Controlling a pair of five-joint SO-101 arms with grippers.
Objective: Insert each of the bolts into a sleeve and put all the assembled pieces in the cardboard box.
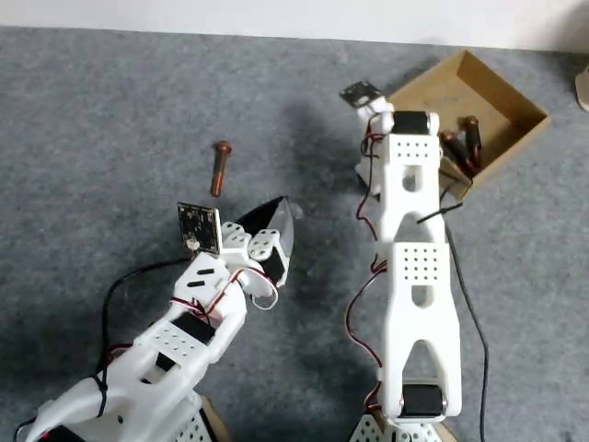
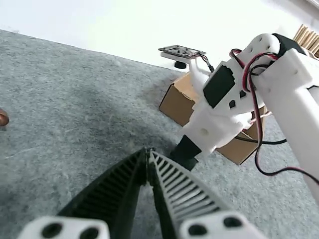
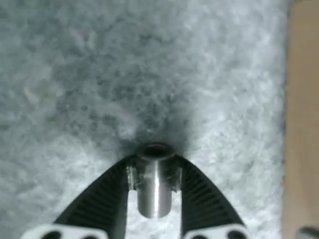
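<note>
Right gripper (image 3: pixel 154 165) clamps smooth metal sleeve (image 3: pixel 154 191) just beside cardboard box (image 1: pixel 457 90); rigid, likely slippery. Bolt (image 1: pixel 220 168) lies well apart from box, best taken by shank. Left gripper (image 2: pixel 148 155) closed, empty.

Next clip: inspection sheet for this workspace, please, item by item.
Surface: grey carpet-like mat.
Job's things: one bolt loose on the mat; sleeve in the right claw; assembled pieces in the cardboard box.
Clutter: pale item at the right edge, cannot tell what.
Claws: left claw shut, holding nothing; right claw shut on the sleeve.
Cables: red and black wires along both arms; black lead trailing over the mat.
Surroundings: white area beyond the mat.
</note>
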